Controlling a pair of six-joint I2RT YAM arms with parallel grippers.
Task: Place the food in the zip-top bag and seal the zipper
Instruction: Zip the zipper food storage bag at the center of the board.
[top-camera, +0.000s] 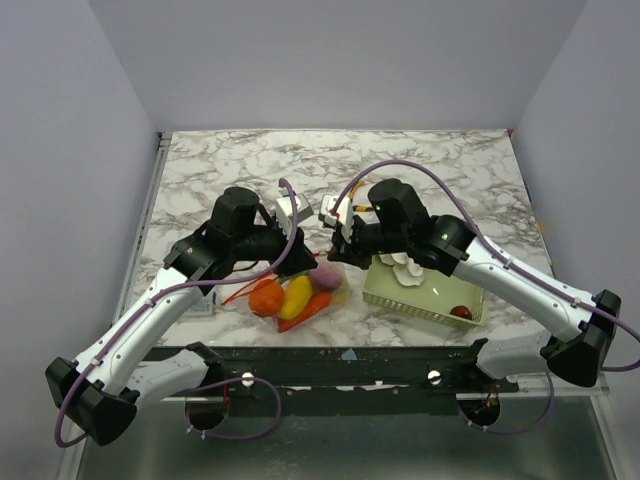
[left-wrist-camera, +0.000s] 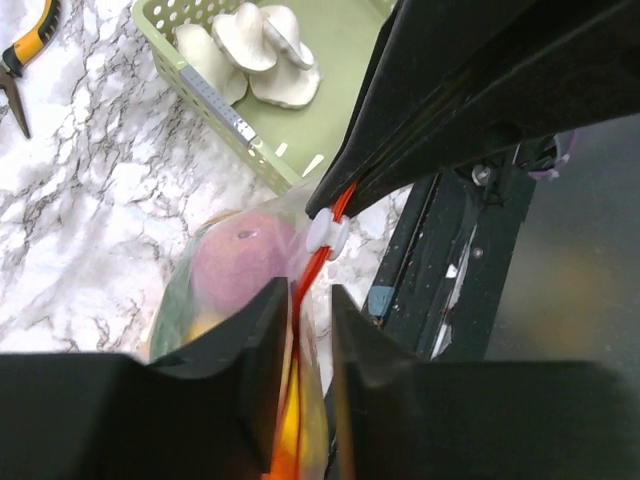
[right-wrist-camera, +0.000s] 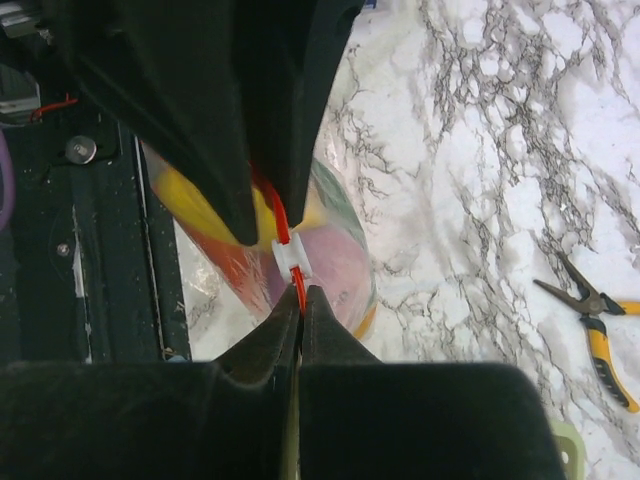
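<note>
Presently catalogued: zip-top bag (top-camera: 338, 292), clear film, lying on the counter (top-camera: 420, 170) between the two arms and just beside the pale green basket (top-camera: 415, 310). The food (top-camera: 280, 297) is inside it, with orange, yellow and purple pieces showing through the plastic. Zipper (left-wrist-camera: 318, 265): red-orange strip carrying a white slider (right-wrist-camera: 290, 255), stretched between the two end effectors. Right end effector (right-wrist-camera: 300, 300): closed tight, pinching the strip just beside the slider. Left end effector (left-wrist-camera: 308, 300): narrow, fingers a little apart, with the strip running loose through the gap on the slider's other side and no firm hold evident. Step in hand, as judged: running the slider along to close the mouth. Handling notes: the right pinch should act as anchor, holding the strip taut and straight. The left gap appears tight enough to catch the slider, so it could push it if it travels in line with the strip. Pull along the strip rather than upward, lest the light bag lift and the pieces crowd the mouth. Also present: one red piece (top-camera: 461, 312) in the basket with the white bulbs (left-wrist-camera: 255, 50), outside the bag. Pliers (right-wrist-camera: 598, 335) lie well apart.
</note>
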